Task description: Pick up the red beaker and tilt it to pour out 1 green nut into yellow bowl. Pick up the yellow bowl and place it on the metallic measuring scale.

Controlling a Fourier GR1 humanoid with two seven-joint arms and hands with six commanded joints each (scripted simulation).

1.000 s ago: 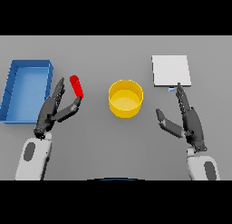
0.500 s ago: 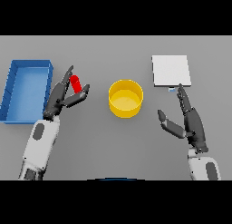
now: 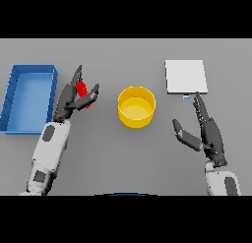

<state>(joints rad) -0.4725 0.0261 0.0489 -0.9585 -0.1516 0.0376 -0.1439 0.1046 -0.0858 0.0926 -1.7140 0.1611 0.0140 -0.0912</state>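
The small red beaker (image 3: 81,87) stands on the table left of the yellow bowl (image 3: 137,121). My left hand (image 3: 69,100) is at the beaker, which sits between the thumb and the long, still straight fingers; the thumb lies across its front. No green nut shows. The bowl stands upright at the table's middle, and its inside looks bare. The square metallic scale (image 3: 185,76) lies flat at the back right. Below the scale and well right of the bowl, my right hand (image 3: 210,136) hovers open with its fingers pointing away from me.
A blue open bin (image 3: 32,67) stands at the far left, just to the left of my left hand. Grey table (image 3: 128,158) runs between the bowl and the scale and along the near side.
My left hand has moved up and forward to the red beaker, and its thumb and fingers now bracket it. The beaker stands as it did before. The right hand has barely moved.
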